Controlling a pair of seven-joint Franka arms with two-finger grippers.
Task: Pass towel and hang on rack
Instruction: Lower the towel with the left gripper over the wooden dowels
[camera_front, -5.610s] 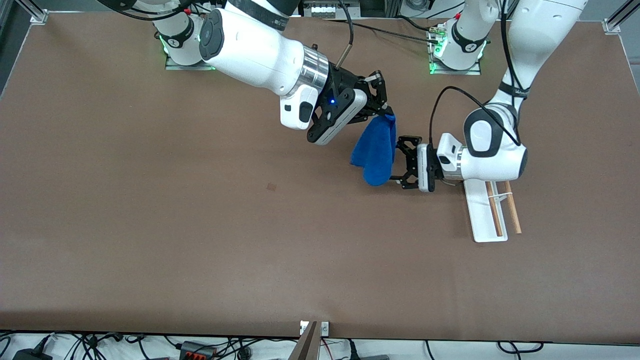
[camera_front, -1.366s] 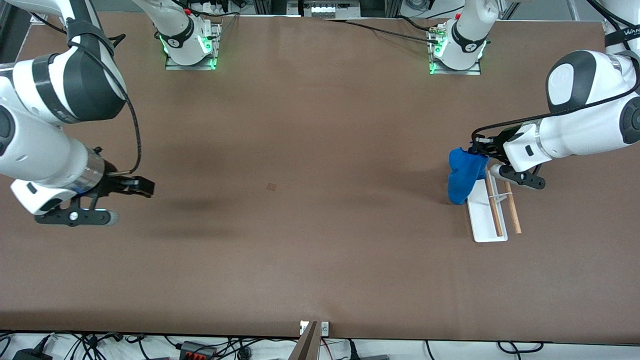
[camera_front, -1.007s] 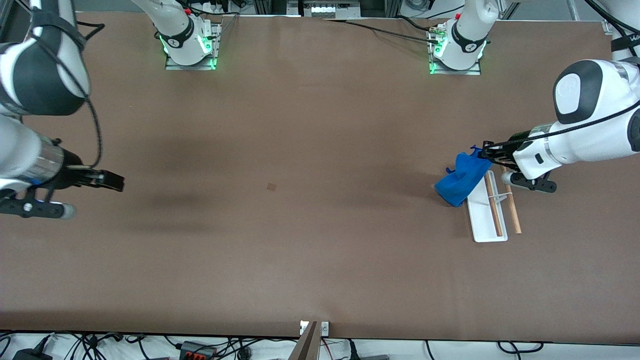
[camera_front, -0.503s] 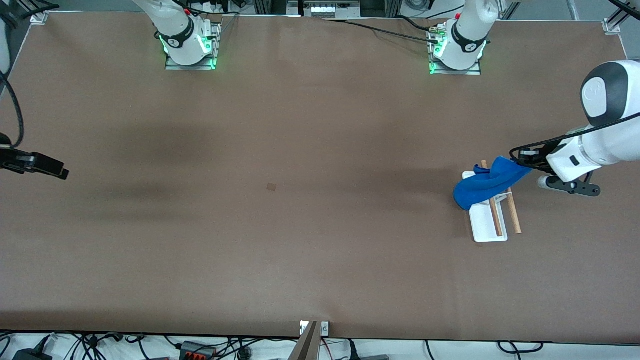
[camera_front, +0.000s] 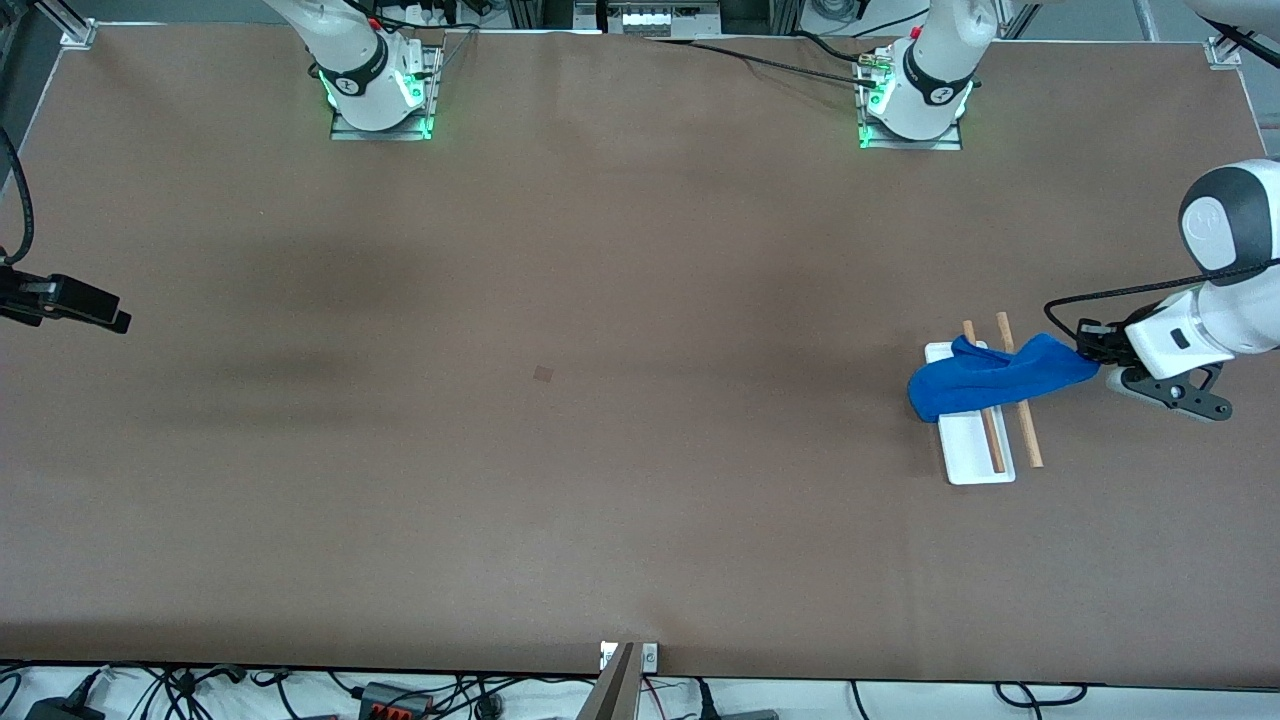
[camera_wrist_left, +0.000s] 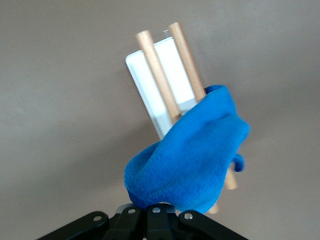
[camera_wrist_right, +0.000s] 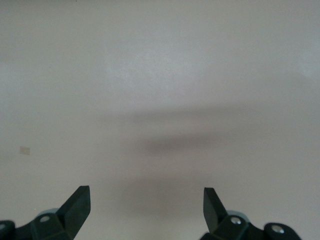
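A blue towel (camera_front: 990, 378) drapes across both wooden rods of the rack (camera_front: 975, 450), which stands on the brown counter (camera_front: 600, 450) toward the left arm's end. The left hand (camera_front: 1088, 345) is clamped on one end of the cloth, just beside the rack, while the other end hangs over the rack's white base. At the right arm's end, the right hand (camera_wrist_right: 145, 205) waits above bare counter, its fingers (camera_wrist_right: 77, 202) spread wide apart, gripping nothing.
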